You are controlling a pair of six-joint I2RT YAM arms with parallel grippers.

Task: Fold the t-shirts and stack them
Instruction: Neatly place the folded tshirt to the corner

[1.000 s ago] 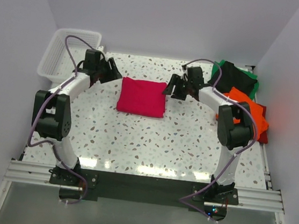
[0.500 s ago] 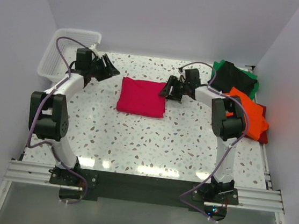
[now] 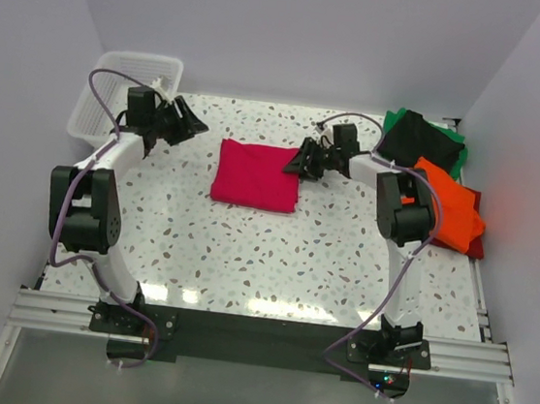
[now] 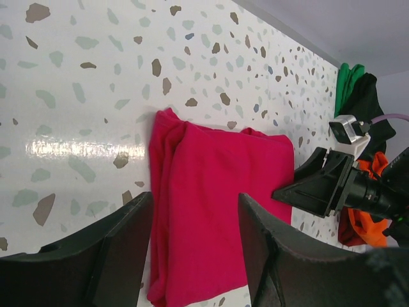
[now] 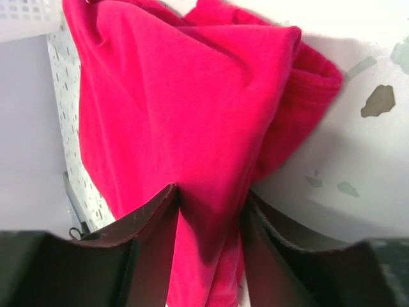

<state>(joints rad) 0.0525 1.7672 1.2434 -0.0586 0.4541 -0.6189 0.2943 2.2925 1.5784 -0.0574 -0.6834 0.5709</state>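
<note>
A folded crimson-pink t-shirt (image 3: 257, 174) lies flat mid-table. It also shows in the lower middle of the left wrist view (image 4: 217, 192) and fills the right wrist view (image 5: 179, 96). My right gripper (image 3: 292, 163) sits at the shirt's right edge. There its jaws (image 5: 211, 198) stand apart astride the folded edge, with cloth filling the gap between them. My left gripper (image 3: 194, 120) hangs open to the left of the shirt, clear of it, with nothing in its jaws (image 4: 195, 204). At the far right lie a black t-shirt (image 3: 419, 136), a green one (image 3: 461, 161), an orange one (image 3: 450, 208) and a dark red one (image 3: 476, 247).
A white mesh basket (image 3: 117, 87) stands at the back left corner, just behind the left arm. White walls close the table in at the left, back and right. The pile of shirts takes up the right edge.
My right gripper has slid left onto the shirt's right edge and its jaws have narrowed. My left gripper has drawn back left, toward the basket, staying open.
</note>
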